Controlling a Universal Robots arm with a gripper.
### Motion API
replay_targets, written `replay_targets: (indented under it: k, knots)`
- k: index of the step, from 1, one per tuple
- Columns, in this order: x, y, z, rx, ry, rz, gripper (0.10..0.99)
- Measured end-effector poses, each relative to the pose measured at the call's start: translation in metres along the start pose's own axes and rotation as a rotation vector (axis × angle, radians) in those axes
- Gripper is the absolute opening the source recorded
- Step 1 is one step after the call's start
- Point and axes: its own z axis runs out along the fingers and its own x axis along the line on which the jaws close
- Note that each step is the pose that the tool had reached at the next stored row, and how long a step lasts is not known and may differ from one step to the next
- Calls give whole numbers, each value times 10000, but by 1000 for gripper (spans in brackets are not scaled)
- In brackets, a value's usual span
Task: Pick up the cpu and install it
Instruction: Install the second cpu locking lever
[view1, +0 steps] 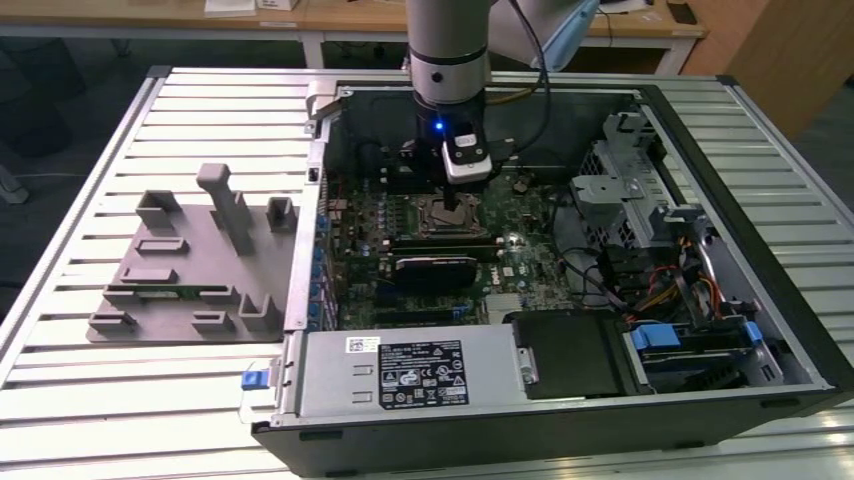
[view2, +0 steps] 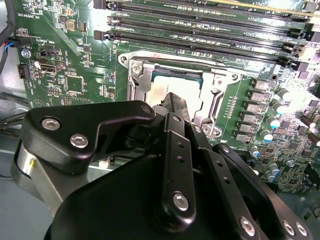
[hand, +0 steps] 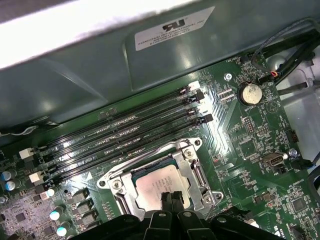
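The cpu (hand: 159, 186) lies flat inside the metal-framed socket (hand: 116, 185) on the green motherboard (hand: 240, 140), below the memory slots (hand: 125, 135). The gripper (hand: 172, 198) hangs just over it with fingertips pressed together, holding nothing

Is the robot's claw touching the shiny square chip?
Cannot tell. In both wrist views the gripper tip overlaps the cpu lying in the socket, so no gap or contact line shows; the exterior view doesn't settle it.
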Motion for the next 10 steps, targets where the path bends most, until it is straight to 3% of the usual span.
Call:
replay_targets:
  k: [10]
  knots:
    - [-19, 3, -180, 0, 0, 0, 106]
